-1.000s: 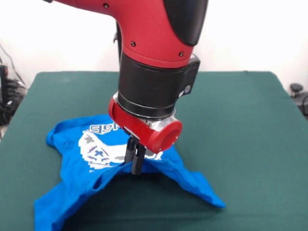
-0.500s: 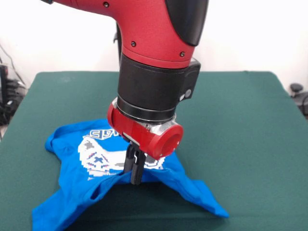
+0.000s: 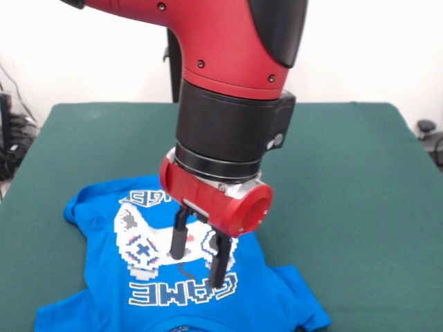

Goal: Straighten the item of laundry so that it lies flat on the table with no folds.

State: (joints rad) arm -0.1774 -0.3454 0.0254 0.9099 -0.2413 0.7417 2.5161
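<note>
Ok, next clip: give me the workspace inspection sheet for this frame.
Surface: green table, bare part uncluttered.
Job's things: blue T-shirt spread print-up, lower edge cut off by the frame; sleeve at left slightly rumpled.
Clutter: nothing seen.
Grippers: pincer open above the shirt's print, holding nothing.
Cables: dark cables beyond the table's left edge.
Surroundings: white wall behind; dark object at right edge.

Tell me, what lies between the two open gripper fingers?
In the front view, only the T-shirt shows between the fingers of the gripper: its white-grey controller print, nothing else.
</note>
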